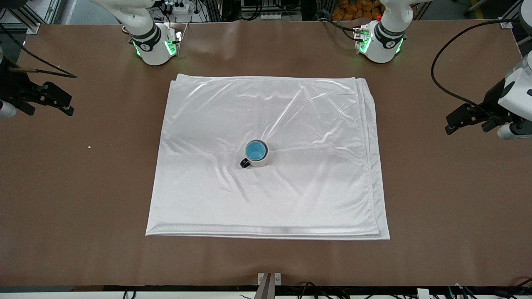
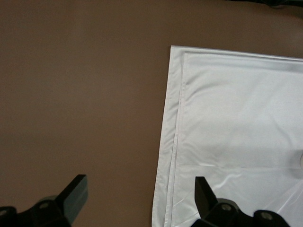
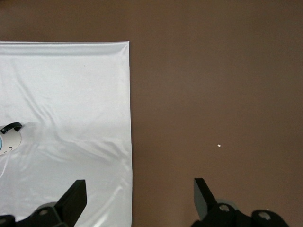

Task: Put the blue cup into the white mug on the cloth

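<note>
Right now both my arms are drawn back to the two ends of the table, well away from the middle, and they wait there. My left gripper point(image 1: 465, 120) hangs over the bare brown table point(image 1: 83, 187) at the left arm's end, its two black fingers point(image 2: 75, 191) spread wide with nothing between them; from its wrist view I look down on the layered edge of the cloth point(image 2: 236, 132), which lies just beside the gap of my jaws, toward the table's middle. My right gripper point(image 1: 52, 101) hangs over bare table at the right arm's end, equally wide open and empty, its fingers point(image 3: 73, 198) framing the cloth's edge and brown tabletop, with a small pale speck point(image 3: 218, 145) lying on the wood near it. Neither claw touches anything. The white mug point(image 1: 259, 160) stands upright near the centre of the cloth point(image 1: 291, 124), well apart from both grippers and roughly between them, its black handle point(image 1: 245, 163) turned toward the front camera and the right arm's end. The blue cup point(image 1: 255, 151) sits inside the mug, its bright blue interior showing within the white rim. From my right wrist view I catch only a sliver of the mug point(image 3: 10, 139) and its handle at the frame's margin, with a trace of blue at its rim.
</note>
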Controlling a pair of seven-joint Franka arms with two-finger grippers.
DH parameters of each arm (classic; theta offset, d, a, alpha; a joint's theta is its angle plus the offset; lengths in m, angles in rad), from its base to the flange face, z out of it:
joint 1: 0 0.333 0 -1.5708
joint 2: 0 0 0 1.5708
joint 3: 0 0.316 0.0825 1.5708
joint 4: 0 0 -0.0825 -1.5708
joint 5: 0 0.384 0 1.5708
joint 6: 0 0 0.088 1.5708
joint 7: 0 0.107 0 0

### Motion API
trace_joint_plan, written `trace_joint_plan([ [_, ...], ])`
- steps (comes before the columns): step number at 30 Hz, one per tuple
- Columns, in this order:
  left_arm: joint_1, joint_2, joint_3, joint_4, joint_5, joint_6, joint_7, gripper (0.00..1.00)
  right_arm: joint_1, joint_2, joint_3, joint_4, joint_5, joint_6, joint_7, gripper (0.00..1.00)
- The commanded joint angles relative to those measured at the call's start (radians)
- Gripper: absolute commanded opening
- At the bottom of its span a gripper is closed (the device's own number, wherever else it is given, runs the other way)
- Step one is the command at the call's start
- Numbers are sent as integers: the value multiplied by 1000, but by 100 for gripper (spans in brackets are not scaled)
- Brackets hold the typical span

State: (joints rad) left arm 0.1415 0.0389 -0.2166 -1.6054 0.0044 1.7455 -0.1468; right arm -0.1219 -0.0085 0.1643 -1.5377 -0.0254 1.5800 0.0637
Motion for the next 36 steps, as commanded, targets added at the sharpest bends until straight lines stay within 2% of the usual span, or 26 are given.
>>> trace_joint_plan([
  [1, 4, -24, -12, -15, 5, 2, 21, 100, -25, -7, 11, -4, -8, -3, -2, 100],
  [36, 0, -19, -21, 21, 6, -35, 21, 100, -47, -7, 12, -5, 1, -12, -9, 100],
])
